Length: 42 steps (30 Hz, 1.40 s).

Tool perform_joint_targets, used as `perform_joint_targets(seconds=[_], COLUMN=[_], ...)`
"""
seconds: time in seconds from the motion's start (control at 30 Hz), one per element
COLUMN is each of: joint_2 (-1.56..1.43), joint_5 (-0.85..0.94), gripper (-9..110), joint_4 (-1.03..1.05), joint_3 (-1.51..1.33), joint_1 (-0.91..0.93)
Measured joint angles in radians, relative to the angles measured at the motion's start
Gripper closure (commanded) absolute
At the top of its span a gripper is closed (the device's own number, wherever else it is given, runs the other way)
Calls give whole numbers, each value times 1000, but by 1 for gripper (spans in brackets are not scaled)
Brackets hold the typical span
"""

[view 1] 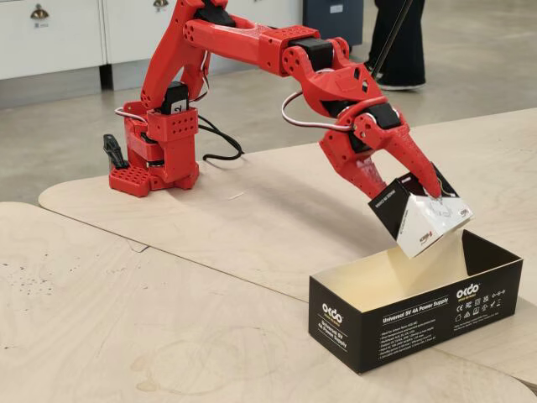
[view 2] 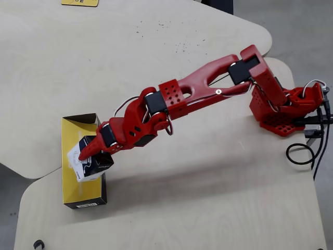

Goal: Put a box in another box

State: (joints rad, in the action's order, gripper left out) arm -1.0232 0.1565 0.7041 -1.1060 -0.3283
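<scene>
Small box poised over the long box

The gripper [view 1: 413,186] is clamped on the small box [view 1: 419,217] — tilted, lowest corner just above the long box [view 1: 411,315] rim, over its middle, near the table [view 1: 210,210] edge.
</scene>
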Motion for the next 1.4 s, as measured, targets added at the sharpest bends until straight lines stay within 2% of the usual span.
perform_joint_targets(seconds=[0.13,0.4,0.5,0.63,0.8,0.93,1.03,1.17,1.3,1.4], joint_2=[0,-48,-132,-316,-655,-942,-1166,-1433,-1620,-1727], joint_5=[5,84,186,417,707,862,937,996,1026,1062], gripper=[60,58,58,61,71,81,89,94,102,102], joint_4=[0,32,117,302,451,503,503,500,495,497], joint_3=[-17,-20,-20,-103,-387,-693,-957,-1276,-1500,-1628], joint_1=[0,0,0,2,74,124,132,150,152,155])
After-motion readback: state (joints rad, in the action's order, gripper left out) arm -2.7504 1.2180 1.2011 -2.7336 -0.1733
